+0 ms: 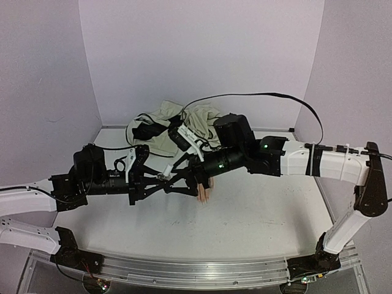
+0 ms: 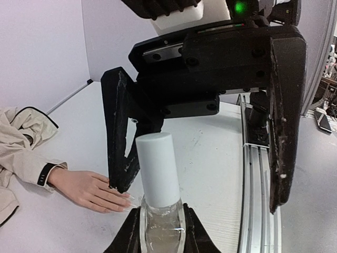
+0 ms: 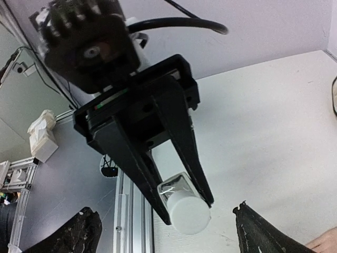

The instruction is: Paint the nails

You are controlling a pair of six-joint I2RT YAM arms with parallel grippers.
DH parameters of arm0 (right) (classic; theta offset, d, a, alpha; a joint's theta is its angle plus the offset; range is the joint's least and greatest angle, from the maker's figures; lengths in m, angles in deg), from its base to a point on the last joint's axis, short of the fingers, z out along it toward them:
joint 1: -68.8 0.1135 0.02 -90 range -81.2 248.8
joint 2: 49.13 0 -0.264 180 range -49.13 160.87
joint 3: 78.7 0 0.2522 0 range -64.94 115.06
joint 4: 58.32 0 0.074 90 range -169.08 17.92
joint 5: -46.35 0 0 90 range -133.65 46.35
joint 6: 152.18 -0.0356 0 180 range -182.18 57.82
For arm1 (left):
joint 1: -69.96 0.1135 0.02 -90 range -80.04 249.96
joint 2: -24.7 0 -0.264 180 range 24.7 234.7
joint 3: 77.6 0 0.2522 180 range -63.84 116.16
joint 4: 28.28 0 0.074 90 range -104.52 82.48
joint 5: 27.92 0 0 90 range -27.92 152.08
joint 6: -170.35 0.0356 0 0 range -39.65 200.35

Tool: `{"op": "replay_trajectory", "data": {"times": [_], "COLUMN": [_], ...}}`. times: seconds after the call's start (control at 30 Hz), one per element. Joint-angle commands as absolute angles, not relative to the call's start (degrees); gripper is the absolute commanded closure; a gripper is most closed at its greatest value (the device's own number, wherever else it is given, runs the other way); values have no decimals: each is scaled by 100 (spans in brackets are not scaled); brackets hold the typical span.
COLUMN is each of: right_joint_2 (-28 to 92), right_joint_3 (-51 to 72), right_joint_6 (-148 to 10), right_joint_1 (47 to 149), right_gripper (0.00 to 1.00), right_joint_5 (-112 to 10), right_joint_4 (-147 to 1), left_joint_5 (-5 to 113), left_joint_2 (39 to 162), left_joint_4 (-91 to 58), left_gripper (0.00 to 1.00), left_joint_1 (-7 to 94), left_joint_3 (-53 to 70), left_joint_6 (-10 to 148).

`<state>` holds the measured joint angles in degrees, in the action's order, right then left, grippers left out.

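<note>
So the left claw (image 2: pixel 160 237) is clamped tight on a small clear glass bottle (image 2: pixel 160 224) with a chunky white cylindrical cap (image 2: pixel 157 168), holding it upright. The right claw (image 2: pixel 200 187) has its black fingers (image 2: pixel 118 147) spread wide apart on either side of that cap, not gripping it. The pale peach mannequin hand (image 2: pixel 87 190) lies flat around the middle of the white worktop (image 2: pixel 210 158), just beside the bottle, its nails (image 2: pixel 126 196) pointing toward the near edge and its cream dark-cuffed sleeve (image 2: pixel 21 137) bunched toward the far edge.

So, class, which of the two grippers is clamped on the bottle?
The left gripper: it squeezes the bottle by its clear body, while the right gripper stands open either side of the white cap.
</note>
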<state>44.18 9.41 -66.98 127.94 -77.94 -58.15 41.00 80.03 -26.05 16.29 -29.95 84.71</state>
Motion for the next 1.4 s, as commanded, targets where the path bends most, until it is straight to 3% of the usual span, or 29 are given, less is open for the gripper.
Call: {"op": "replay_trajectory", "data": {"times": [0.0,0.33,0.8,1.07,1.17,1.27,1.37], "right_joint_2": [4203,4558,5047,4821,4785,4736,4698], "right_joint_3": [1161,1813,2411,2267,2187,2127,2103], "right_joint_6": [-7642,-8297,-8410,-8430,-8418,-8433,-8437], "right_joint_1": [12790,12787,12788,12782,12767,12738,12704], "right_gripper": [10,26,63,57,62,74,71], "right_joint_5": [-7130,-7221,-7334,-7274,-7298,-7368,-7383], "right_joint_4": [-6017,-6466,-6637,-6625,-6628,-6615,-6602], "left_joint_5": [4574,4989,5036,5039,5024,4996,4967], "left_joint_2": [7901,8006,8032,8047,8044,8050,8040], "left_joint_4": [-2937,-2779,-2727,-2713,-2710,-2709,-2700], "left_gripper": [100,100,100,100,100,100,100], "left_joint_1": [1637,1637,1637,1642,1636,1639,1635], "left_joint_3": [-2824,-2899,-2912,-2921,-2917,-2904,-2910], "left_joint_6": [8800,9150,9288,9239,9214,9221,9205]}}
